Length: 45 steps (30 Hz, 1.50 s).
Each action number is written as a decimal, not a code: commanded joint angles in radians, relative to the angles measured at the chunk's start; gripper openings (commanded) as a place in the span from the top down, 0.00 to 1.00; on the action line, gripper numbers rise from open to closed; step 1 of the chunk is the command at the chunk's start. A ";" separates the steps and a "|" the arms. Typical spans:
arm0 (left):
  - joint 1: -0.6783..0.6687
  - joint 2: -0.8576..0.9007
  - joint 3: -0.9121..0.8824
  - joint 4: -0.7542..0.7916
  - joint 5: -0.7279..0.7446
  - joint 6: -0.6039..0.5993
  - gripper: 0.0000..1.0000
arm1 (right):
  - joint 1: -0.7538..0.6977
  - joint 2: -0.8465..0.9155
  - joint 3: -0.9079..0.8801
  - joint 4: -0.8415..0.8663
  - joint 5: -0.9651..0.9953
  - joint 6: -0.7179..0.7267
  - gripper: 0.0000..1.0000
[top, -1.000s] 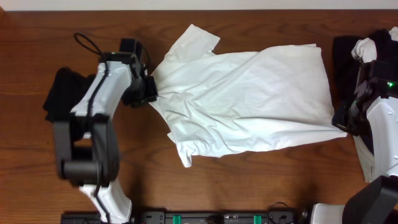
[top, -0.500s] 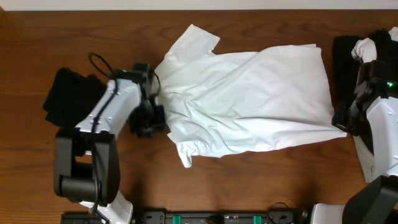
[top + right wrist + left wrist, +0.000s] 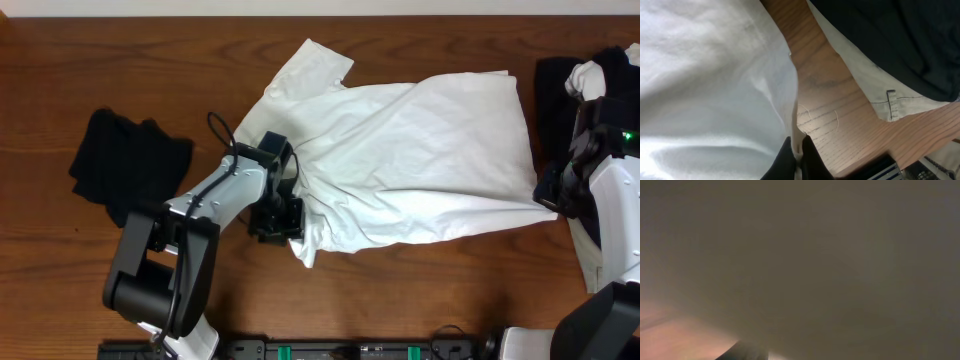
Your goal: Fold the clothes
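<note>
The clothes here are chiefly a large white T-shirt spread across the middle of the wooden table. My left gripper is at the shirt's lower left edge, and the collar side still lies flat. It is part open. A dim grey-brown blur fills most of the left wrist view, with a dark fingertip showing at the bottom. My right gripper is shut on the shirt's hem corner at the right, the thin white fabric pinched between its black fingers.
A black garment lies bunched at the table's left. More black and white garments sit at the far right behind my right arm. In the right wrist view they are a dark cloth over a pale one.
My left gripper has swept down and to the right along the shirt's left side, leaving the collar edge unfolded. The right arm has stayed still.
</note>
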 commanded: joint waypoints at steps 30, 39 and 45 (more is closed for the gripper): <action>-0.225 -0.162 -0.001 0.119 0.104 -0.328 0.62 | -0.005 -0.005 0.000 -0.002 0.004 0.002 0.99; -0.396 -0.162 -0.001 0.115 0.101 -0.403 0.69 | -0.005 -0.005 0.000 -0.002 0.003 0.002 0.99; -0.370 -0.200 -0.001 0.058 -0.048 -0.388 0.73 | -0.005 -0.005 0.000 -0.002 0.004 0.002 0.99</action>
